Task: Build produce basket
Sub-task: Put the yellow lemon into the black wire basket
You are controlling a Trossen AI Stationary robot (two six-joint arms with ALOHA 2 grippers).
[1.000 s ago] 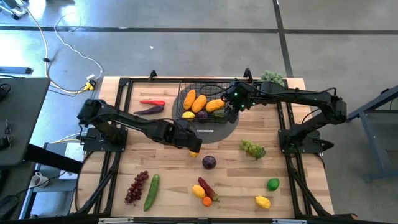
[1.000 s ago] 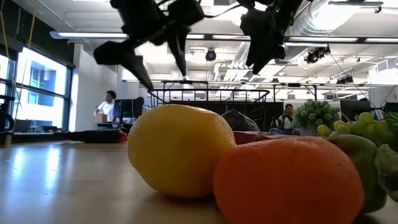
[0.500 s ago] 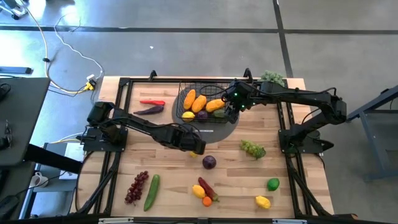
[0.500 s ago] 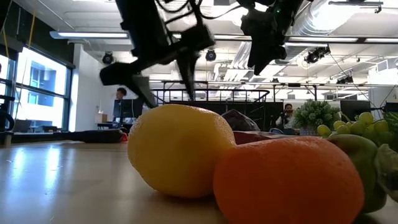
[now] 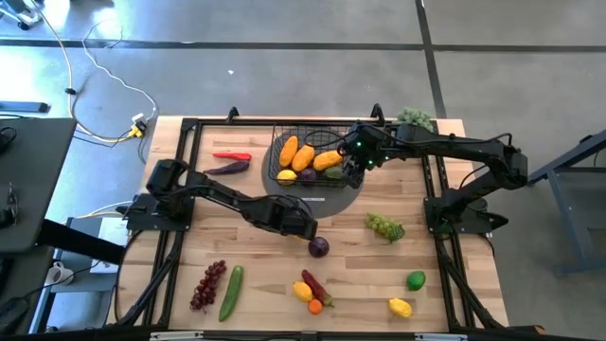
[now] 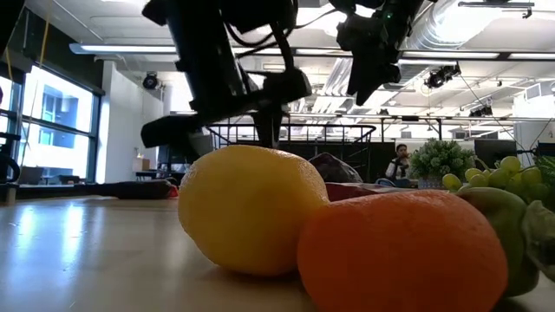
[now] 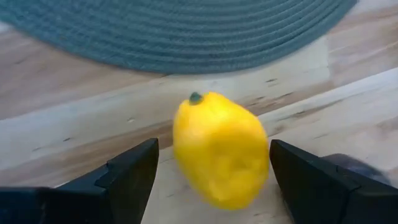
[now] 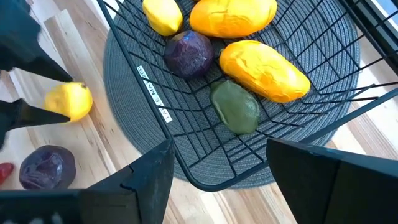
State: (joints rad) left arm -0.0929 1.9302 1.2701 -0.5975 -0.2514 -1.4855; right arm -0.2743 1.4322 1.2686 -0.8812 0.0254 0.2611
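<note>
Pick-up step in hand: left gripper (image 7: pixel 211 180) stands part-open astride a yellow lemon (image 7: pixel 221 149) on the table beside the basket (image 5: pixel 312 156) (right gripper (image 8: pixel 211 180) empty, part-open above it); next, close and lift.

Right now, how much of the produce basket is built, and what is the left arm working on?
Done: the basket holds mangoes, a plum, a small lemon and a green fruit. In hand: the left gripper, open, straddles a lemon on the table beside the grey mat, not yet gripped. The right gripper hovers open over the basket. Left: purple plum, green grapes, cucumber, red grapes, chili, lime.
</note>
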